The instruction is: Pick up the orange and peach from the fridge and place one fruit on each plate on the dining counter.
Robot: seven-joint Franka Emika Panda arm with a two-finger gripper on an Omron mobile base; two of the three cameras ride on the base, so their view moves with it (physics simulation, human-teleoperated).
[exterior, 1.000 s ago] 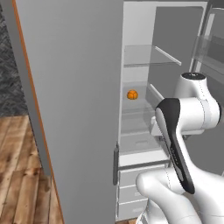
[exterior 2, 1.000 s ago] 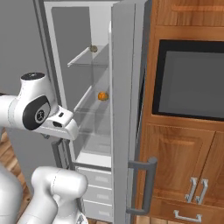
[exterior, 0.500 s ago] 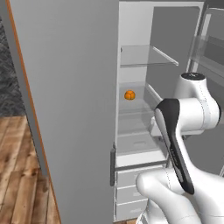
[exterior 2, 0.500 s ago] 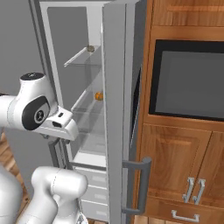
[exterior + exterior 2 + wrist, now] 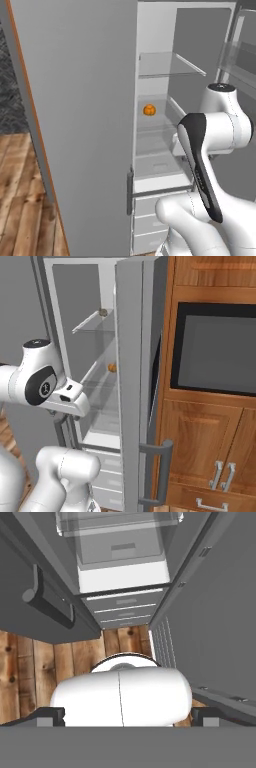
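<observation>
Orange (image 5: pixel 149 109), one, sits on a glass shelf in the open fridge (image 5: pixel 160 80); door (image 5: pixel 132 381) partly screens it. Wooden cabinets (image 5: pixel 200 446) beside. Finger state: open.

You see the fridge (image 5: pixel 80 125) with flat grey doors and a white inside. The orange (image 5: pixel 149 109) on its clear glass shelf (image 5: pixel 167 65) is bright orange. The floor (image 5: pixel 45 667) is brown wood with dark knots, and the cabinets (image 5: pixel 205 446) at right are brown wood.
</observation>
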